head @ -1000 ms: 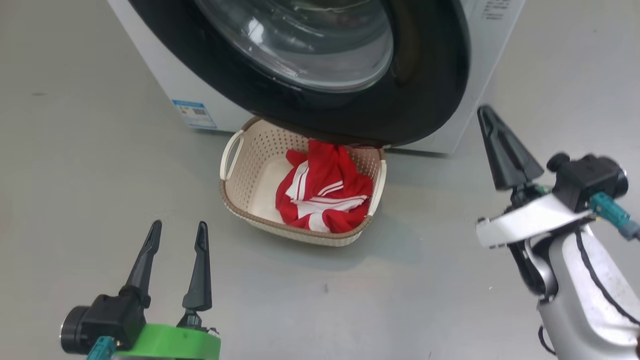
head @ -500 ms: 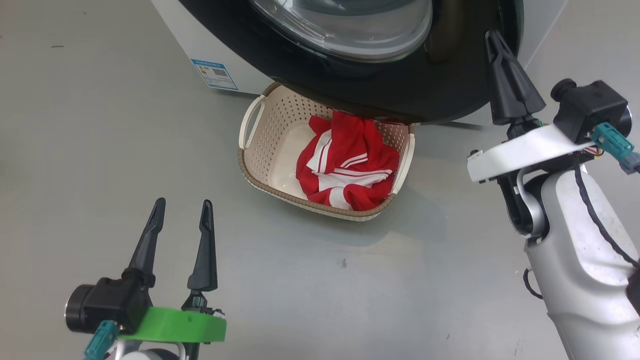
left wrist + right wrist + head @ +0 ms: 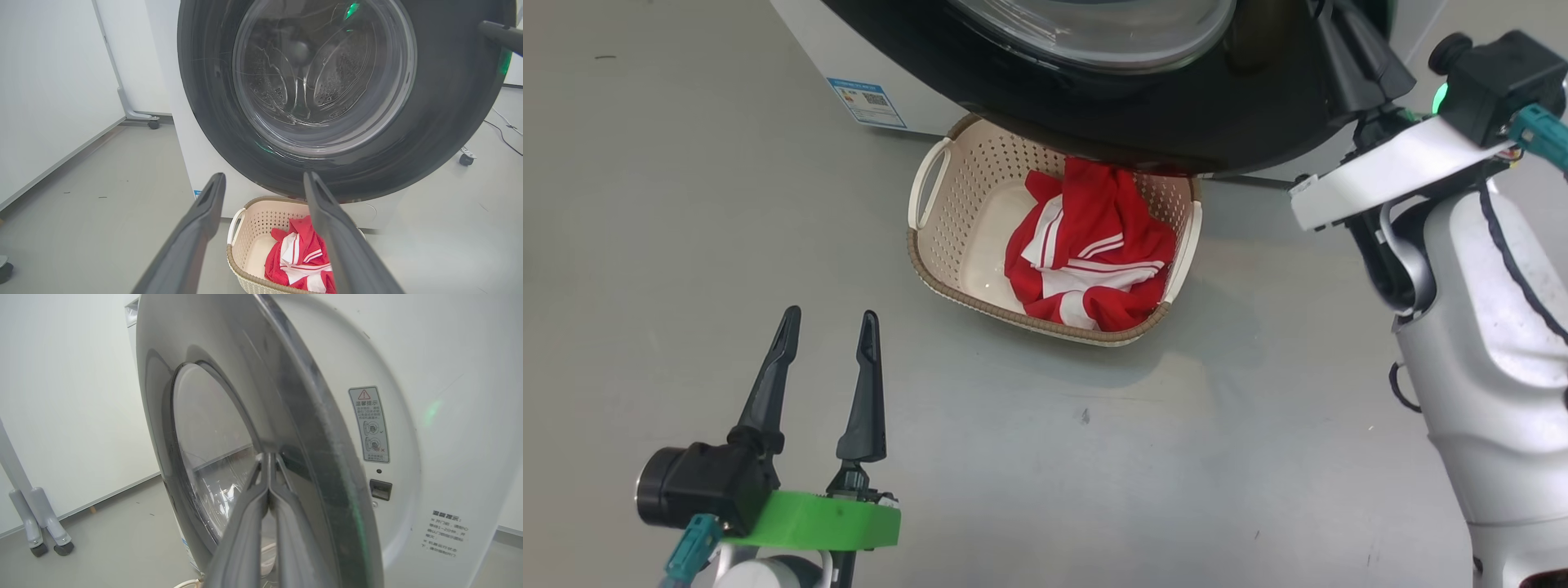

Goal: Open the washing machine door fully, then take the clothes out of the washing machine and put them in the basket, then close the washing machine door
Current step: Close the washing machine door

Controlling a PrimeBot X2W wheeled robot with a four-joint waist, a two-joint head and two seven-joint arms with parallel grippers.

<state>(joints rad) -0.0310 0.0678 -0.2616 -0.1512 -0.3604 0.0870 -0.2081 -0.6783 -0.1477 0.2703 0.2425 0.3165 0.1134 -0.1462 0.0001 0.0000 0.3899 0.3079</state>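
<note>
Your left gripper (image 3: 832,314) hangs at the lower left over bare grey floor (image 3: 686,204), fingers spread wide with nothing between them, well apart from everything else. Up and to its right, the washing machine (image 3: 809,24) shows a white lower corner with its small blue label sticker (image 3: 866,100). Just right of that the basket (image 3: 947,282) sits on the floor in front of the machine, its far edge tucked under the door's lower rim. The clothes (image 3: 1094,261) lie bunched in the basket's right half – red with white stripes, the left half of the bottom bare. Above them the washing machine door (image 3: 1176,122) stands ajar: from the right wrist you see its edge swung away from the white front panel, the latch slot (image 3: 380,489) and warning label (image 3: 369,424) exposed. At the far right your right gripper (image 3: 268,457) is pinched closed on nothing – its tips rest against the door's glossy outer face, beside the glass bowl.
</note>
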